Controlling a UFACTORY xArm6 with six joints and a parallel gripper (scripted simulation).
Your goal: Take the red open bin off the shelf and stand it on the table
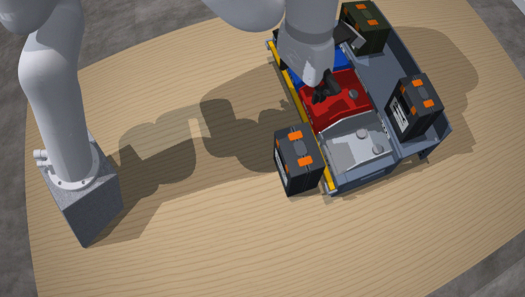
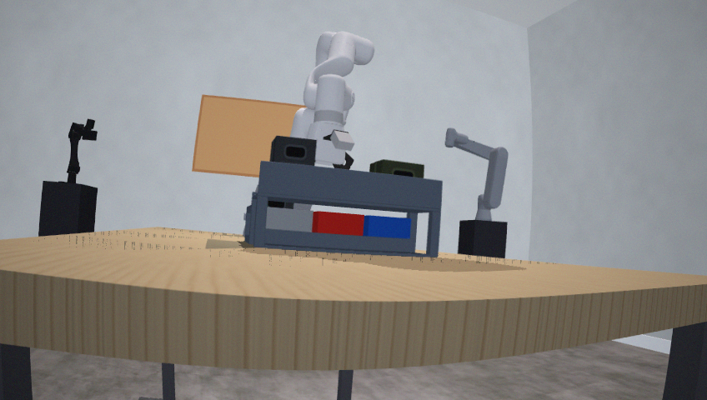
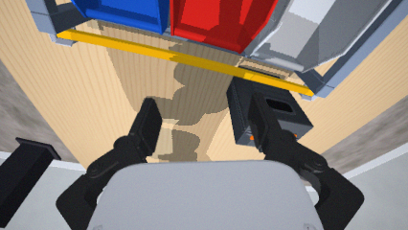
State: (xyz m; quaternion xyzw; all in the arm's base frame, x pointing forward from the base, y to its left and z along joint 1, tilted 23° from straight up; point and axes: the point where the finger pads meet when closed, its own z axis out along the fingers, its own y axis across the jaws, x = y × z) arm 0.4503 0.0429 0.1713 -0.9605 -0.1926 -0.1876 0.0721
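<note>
while we look down from the top, our gripper (image 1: 324, 90) hangs over the front half of the red bin (image 1: 337, 101), fingers spread wide with nothing between them. the red bin sits on the shelf (image 1: 386, 73) between the blue bin (image 1: 340, 60) and the grey bin (image 1: 355, 146), a round grey part (image 1: 353, 93) lying in it, with the yellow rail (image 1: 295, 91) running along the open fronts. a dark case (image 1: 297, 158) stands on the table top (image 1: 221, 220) just beside the rail near the grey bin, and two more cases, one olive (image 1: 364, 27) and one dark (image 1: 414, 106), sit on the shelf's upper board. from the exterior view we see the three bins from behind, grey (image 2: 288, 220), red (image 2: 338, 223) and blue (image 2: 387, 227), side by side and level under the top board (image 2: 347, 188); the gripper is mostly hidden beyond it. in the wrist view our two black fingers stand far apart, pointing past the rail (image 3: 182, 57) at the table, with the red bin's front (image 3: 220, 24) above them and the case (image 3: 275, 117) partly behind the right-hand finger. we judge the grasp is not yet begun. the risks: closing on the sloped front lip could let the bin tip and spill its part; a sideways pull could drag the touching neighbours askew; and lowering near the case could leave the bin resting partly on it.
</note>
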